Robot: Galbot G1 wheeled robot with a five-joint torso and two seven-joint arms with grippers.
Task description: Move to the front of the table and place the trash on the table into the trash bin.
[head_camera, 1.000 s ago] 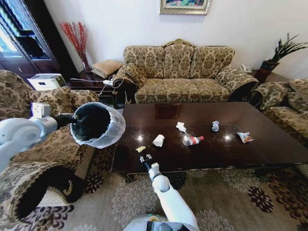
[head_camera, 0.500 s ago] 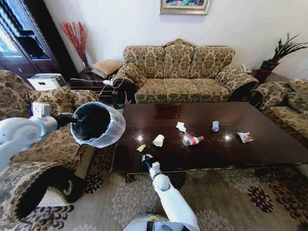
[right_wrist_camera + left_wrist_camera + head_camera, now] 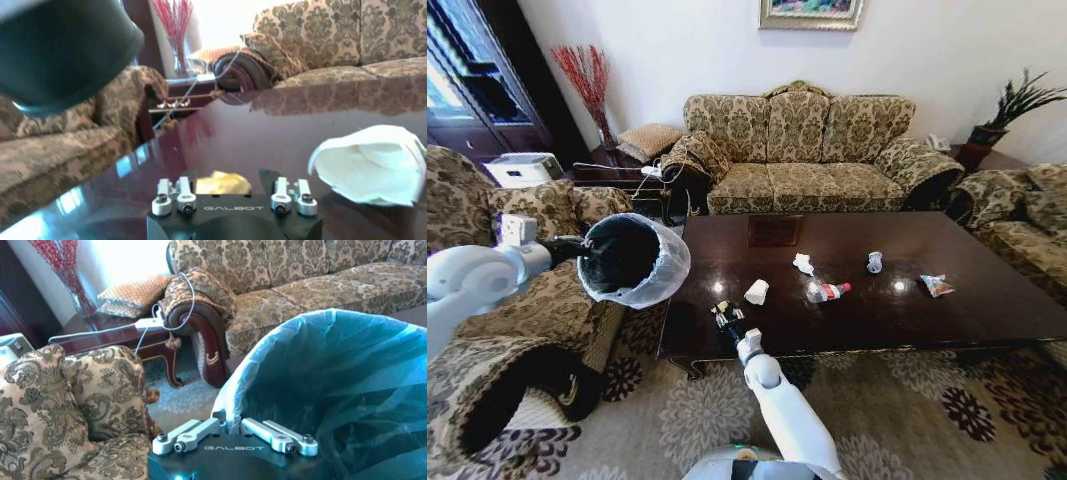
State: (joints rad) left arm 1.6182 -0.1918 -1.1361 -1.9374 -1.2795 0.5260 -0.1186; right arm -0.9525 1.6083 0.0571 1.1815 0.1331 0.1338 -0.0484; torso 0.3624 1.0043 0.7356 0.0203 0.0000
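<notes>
Reaching for the yellow scrap (image 3: 222, 183) w/ right gripper (image 3: 725, 316) at the table's (image 3: 987, 300) near-left edge; fingers open either side of it, nothing held yet. I'd keep the tips low and square so it doesn't skate on the glossy top. Left gripper (image 3: 233, 432) is clamped on the bin (image 3: 632, 258) rim, held tilted beside the table's left end. Paper ball (image 3: 756, 292), bottle (image 3: 826, 292), cup (image 3: 874, 262), wrapper (image 3: 936, 285) lie further in. Sofas all round, patterned rug.

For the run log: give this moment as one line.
left gripper: holds trash bin by rim | right gripper: around yellowish scrap, table edge
</notes>
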